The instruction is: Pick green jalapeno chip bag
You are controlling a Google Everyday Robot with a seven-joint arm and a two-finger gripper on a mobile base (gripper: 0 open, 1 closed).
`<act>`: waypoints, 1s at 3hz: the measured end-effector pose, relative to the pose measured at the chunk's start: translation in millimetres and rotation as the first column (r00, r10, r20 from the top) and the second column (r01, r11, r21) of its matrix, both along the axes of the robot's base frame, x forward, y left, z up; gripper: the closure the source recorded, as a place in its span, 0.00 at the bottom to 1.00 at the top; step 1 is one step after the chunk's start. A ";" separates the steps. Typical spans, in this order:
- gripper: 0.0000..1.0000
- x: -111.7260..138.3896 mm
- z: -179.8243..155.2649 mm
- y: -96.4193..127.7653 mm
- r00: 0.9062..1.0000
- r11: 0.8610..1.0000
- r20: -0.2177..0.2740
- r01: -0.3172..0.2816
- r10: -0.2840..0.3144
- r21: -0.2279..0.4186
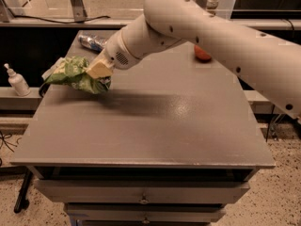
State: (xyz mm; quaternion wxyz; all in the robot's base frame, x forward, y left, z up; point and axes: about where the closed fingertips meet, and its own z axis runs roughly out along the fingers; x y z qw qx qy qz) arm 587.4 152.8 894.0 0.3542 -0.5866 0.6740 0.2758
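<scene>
Grip on the load: the gripper (98, 74) sits over the left part of the table (164, 126), about midway between near and far edge. Its pale fingers (99, 69) are clenched on the right end of the green jalapeno chip bag (70, 73).

- Bag is bunched and creased where the fingers bite, with the free end trailing left toward the table's left edge. A strip of white edge shows at the far-left tip. Lettering and picture cannot be read from this angle.
- Bag looks to be carried by the gripper rather than lying flat. A soft shadow falls on the tabletop just right of and below it, which suggests it is a little clear of the surface. Whether the left tip touches the table I cannot tell.
- The arm (211, 27) reaches in from the far right and slopes down to the left. That approach lets the wrist come at the bag's nearer end without crossing the other items.
- Pinching one end suits a crinkly, air-filled bag, since the film folds into the jaws. The risk is slip or tear if the hold is only on loose film.

Others, untouched:
- a silvery drink can (91, 41) at the far-left corner
- a reddish round thing (203, 54) far right, half hidden behind the arm
- a white pump bottle (16, 81) off the table to the left

Judgement: grasp made, pick nearly done.
</scene>
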 end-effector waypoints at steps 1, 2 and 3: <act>1.00 -2.9 48.5 -1.5 0.996 1.000 0.093 0.005 -0.007 0.022; 1.00 -5.1 81.8 -7.8 0.989 0.999 0.149 0.015 -0.022 0.047; 1.00 -5.4 84.5 -8.0 0.988 0.999 0.154 0.015 -0.022 0.049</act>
